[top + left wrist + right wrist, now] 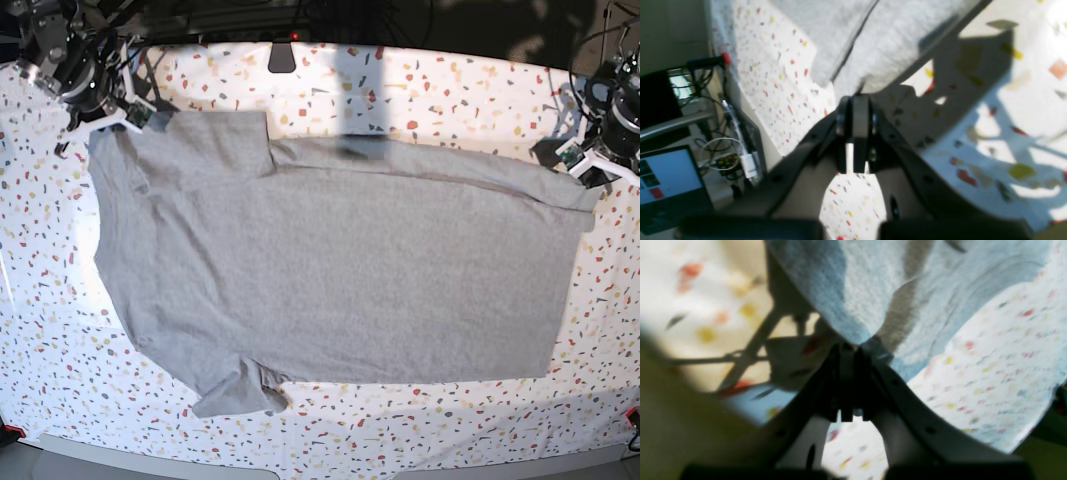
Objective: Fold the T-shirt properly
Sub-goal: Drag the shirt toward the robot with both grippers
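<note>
Both hands are clamped on cloth. At the far right corner of the base view, the left hand (590, 165) pinches a corner of the large heather-grey cotton T-shirt (340, 280); its own wrist view shows the black fingers (860, 116) pressed together with a point of grey fabric (853, 43) rising from between them. At the far left corner, the right hand (135, 112) grips the shirt near the shoulder end, and its wrist view likewise shows the hand (848, 355) closed with a gathered peak of grey cloth (880, 290) fanning out beyond the fingertips.

The T-shirt lies spread across the white tabletop speckled with red, yellow and grey chips (430, 100), its length running left to right in the base view. The plain grey side faces up; no lettering shows. One short sleeve (235, 390) sticks out at the near left edge, rumpled, and another (215, 140) is folded over the body near the far left. A long ridge of cloth runs along the far edge toward the left hand. Beyond the tabletop's edge, the left wrist view catches a lit laptop screen (666, 173) and loose white cables (740, 156).
</note>
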Robot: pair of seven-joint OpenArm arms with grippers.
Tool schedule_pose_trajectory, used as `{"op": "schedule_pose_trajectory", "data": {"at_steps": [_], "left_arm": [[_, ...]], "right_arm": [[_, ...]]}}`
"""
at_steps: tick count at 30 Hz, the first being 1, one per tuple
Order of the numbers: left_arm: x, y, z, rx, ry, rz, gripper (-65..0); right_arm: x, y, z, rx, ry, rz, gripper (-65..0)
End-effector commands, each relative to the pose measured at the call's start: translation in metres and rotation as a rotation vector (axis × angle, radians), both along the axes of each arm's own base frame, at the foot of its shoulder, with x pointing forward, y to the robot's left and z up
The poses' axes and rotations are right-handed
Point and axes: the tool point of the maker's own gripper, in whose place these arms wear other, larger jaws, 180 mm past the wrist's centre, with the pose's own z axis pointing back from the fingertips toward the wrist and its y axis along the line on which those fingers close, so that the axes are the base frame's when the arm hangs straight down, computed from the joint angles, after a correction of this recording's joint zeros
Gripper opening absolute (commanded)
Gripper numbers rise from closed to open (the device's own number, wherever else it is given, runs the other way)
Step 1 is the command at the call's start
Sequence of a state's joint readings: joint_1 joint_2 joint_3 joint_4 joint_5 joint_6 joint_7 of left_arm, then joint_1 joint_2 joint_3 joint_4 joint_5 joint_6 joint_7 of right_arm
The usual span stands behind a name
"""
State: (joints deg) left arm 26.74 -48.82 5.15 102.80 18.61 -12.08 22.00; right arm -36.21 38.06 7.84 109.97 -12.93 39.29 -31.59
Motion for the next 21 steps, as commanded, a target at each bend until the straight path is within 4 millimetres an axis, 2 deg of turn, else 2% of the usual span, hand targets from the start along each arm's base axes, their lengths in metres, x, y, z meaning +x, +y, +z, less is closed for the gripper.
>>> {"op": "schedule_pose_trajectory", "data": {"at_steps": [1,9,13,16,21], "left_arm": [[0.002,0.005,0.011,0.025,-0.023,-0.005,-65.0],[-0.045,0.028,-0.001,0.059,0.071,0.042,-65.0],[-0.069,0.026,-0.011,0.065,0.124,0.012,-65.0],[-0.077,0.024,-0.014,0.062,0.142,-0.003,-65.0],[-0.078,0.027,-0.015,0.076,0.149,0.011,-65.0]], "right_arm": [[0.001,-0.002,0.006,-0.011,-0.01,0.011,-65.0],[-0.033,-0.002,-0.006,-0.01,0.077,0.012,-65.0],[-0.043,-0.001,-0.009,-0.008,0.101,0.011,-65.0],[-0.045,-0.001,-0.01,-0.007,0.105,0.011,-65.0],[-0.046,-0.001,-0.01,-0.007,0.107,0.011,-65.0]]}}
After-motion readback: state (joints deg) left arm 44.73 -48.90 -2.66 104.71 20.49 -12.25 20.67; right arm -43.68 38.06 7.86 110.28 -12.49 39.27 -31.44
